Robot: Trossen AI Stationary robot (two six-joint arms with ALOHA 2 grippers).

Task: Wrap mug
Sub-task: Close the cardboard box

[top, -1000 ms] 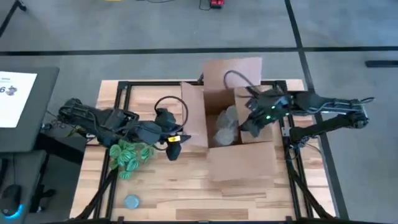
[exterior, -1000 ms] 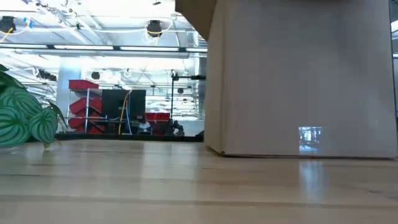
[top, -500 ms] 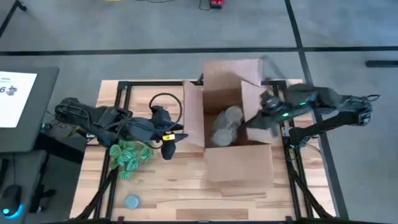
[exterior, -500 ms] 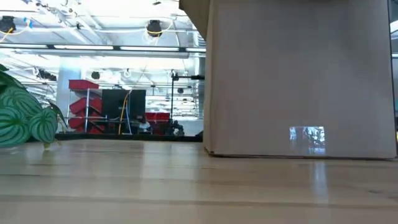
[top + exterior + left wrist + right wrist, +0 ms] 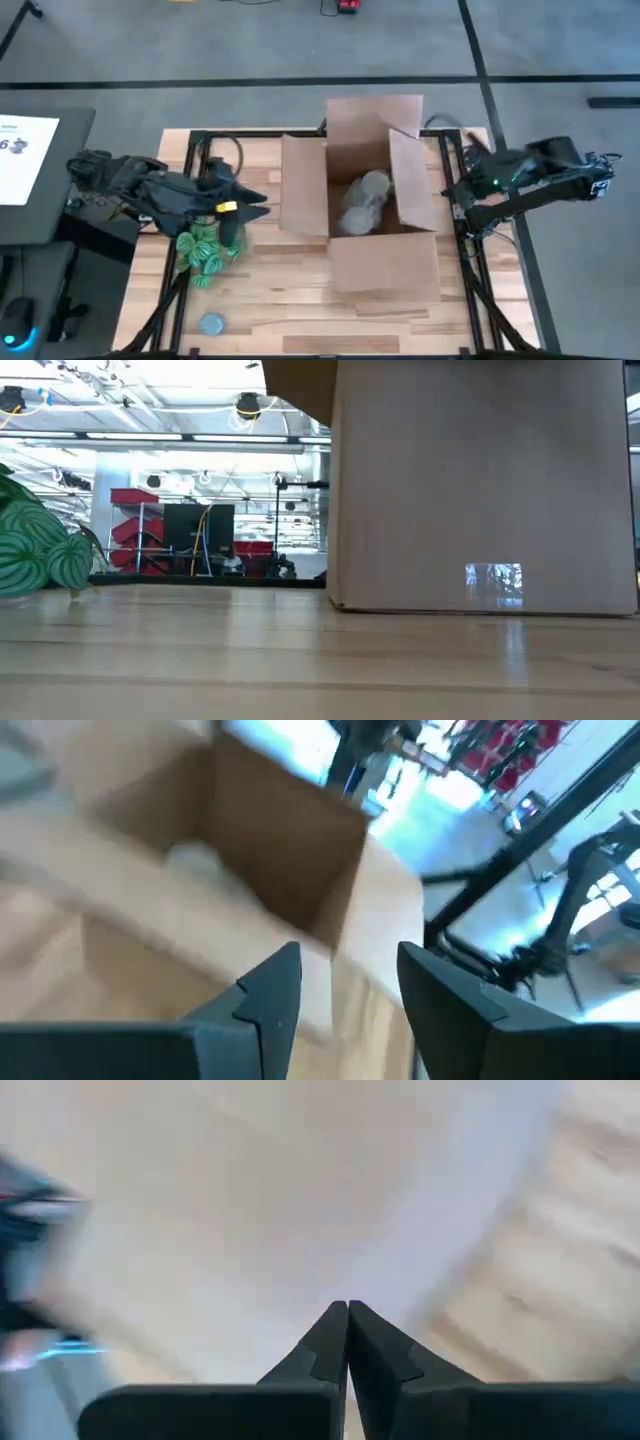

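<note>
An open cardboard box (image 5: pixel 365 200) stands in the middle of the wooden bench (image 5: pixel 270 300), its flaps raised. Inside it lies a grey, crumpled paper bundle (image 5: pixel 362 200); the mug itself cannot be seen in any view, and I cannot tell if it is inside this bundle. The left gripper (image 5: pixel 232 212) is over the left part of the bench, just above the green leafy plant (image 5: pixel 205 250) and apart from the box; its jaws are spread and hold nothing. The right gripper (image 5: pixel 458 190) is at the right edge of the bench, just beside the right flap of the box, with jaws pressed together and empty. A flat grey-blue disc (image 5: pixel 211 323) lies near the front left corner.
</note>
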